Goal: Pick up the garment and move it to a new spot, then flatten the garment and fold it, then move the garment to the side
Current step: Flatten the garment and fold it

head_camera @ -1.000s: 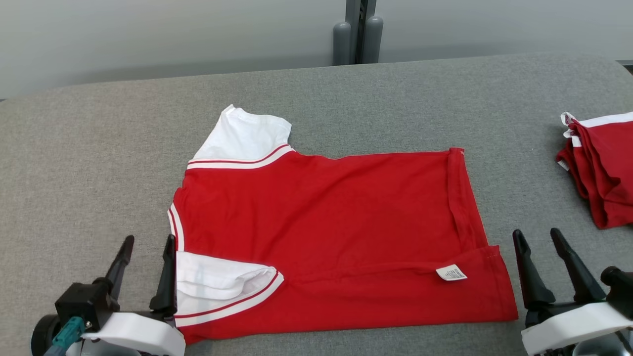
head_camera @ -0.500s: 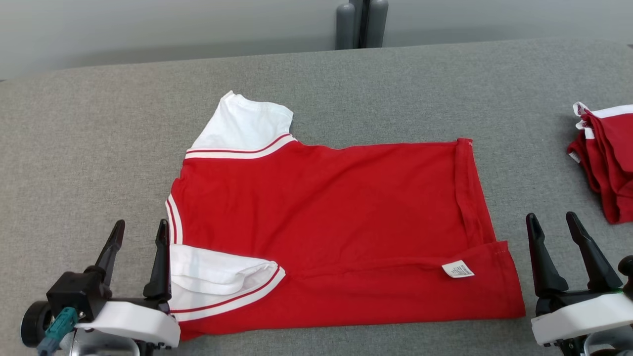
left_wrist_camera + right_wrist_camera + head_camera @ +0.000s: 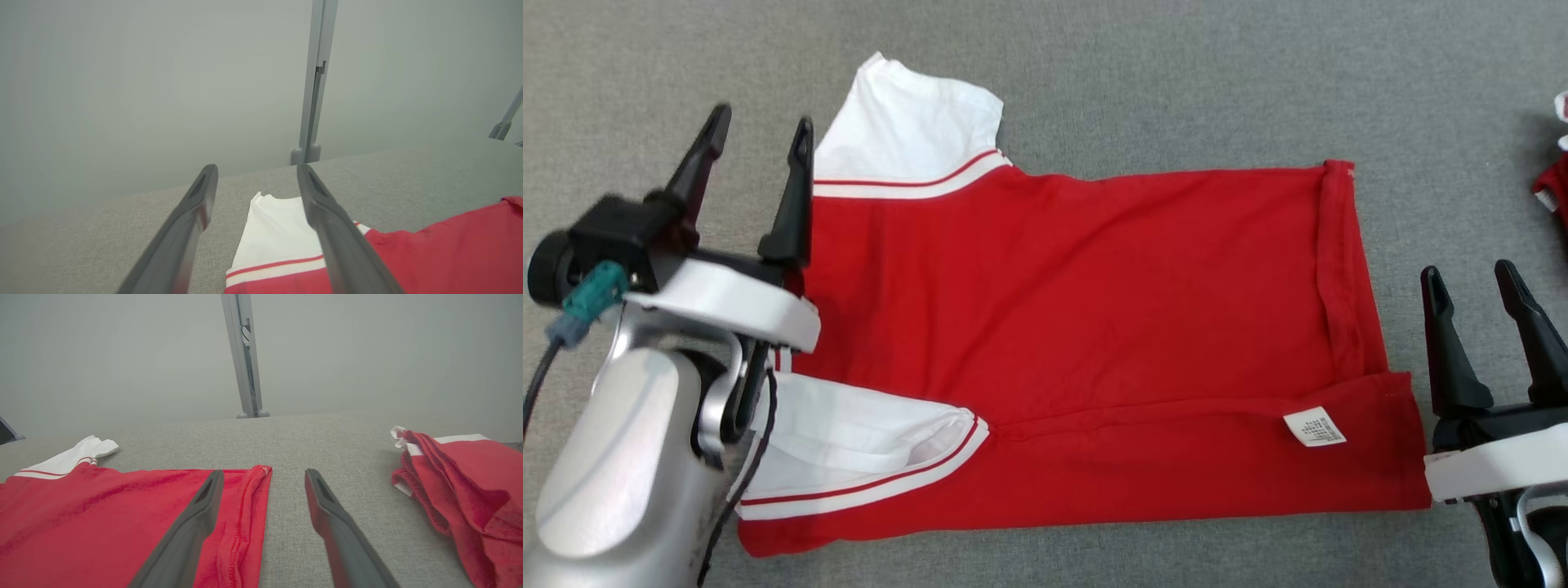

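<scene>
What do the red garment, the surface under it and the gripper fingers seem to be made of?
The red garment looks like soft knit fabric, probably cotton jersey, matte: it creases gently and has stitched hems. The surface seems a grey woven or felt-like covering, matte, with a fine speckled texture. The fingers of the left gripper look like dark hard plastic, smooth with a slight sheen.

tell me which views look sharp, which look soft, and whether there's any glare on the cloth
Head view: even, soft light with no glare on the shirt, its care label crisp, the left arm's fingers slightly smeared. Left wrist view: fingers soft close to the lens, wall hazy. Right wrist view: fingers soft low down, hem stitching sharp.
</scene>
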Controlling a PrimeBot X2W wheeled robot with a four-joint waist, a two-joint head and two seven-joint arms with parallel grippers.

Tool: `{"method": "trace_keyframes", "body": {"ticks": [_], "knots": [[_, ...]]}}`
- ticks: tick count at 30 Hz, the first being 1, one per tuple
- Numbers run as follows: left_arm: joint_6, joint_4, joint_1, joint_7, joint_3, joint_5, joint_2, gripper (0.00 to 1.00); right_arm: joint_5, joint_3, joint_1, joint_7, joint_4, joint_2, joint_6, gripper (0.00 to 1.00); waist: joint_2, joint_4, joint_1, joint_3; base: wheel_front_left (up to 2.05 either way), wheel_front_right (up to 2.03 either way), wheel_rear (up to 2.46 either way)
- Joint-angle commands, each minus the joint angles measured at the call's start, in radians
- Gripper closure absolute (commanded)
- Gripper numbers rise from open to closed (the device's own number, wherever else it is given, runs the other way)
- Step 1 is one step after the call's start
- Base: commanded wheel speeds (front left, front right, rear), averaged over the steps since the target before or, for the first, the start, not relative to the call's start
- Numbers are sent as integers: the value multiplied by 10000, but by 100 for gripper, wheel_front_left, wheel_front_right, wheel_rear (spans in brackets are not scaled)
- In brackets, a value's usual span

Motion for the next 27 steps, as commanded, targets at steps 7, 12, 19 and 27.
{"method": "trace_keyframes", "body": {"ticks": [7,12,19,27], "knots": [[-1044,2371,-2931,655,-410,-158,-30,0,-97,61,-564,-10,-228,-53,2,0,0,-335,0,1372,0,0,0],[-1588,4198,-4395,1056,-709,-303,-126,0,-43,183,-823,-141,-64,-7,2,0,0,-571,0,1771,0,0,0],[-1914,6408,-5834,1451,-1152,-452,-201,0,51,446,-1124,-334,202,47,2,0,0,-884,0,2124,0,0,0],[-2048,7853,-6471,1320,-1604,-701,-433,100,164,384,-1416,-451,390,-49,2,0,0,-920,0,2236,0,0,0]]}}
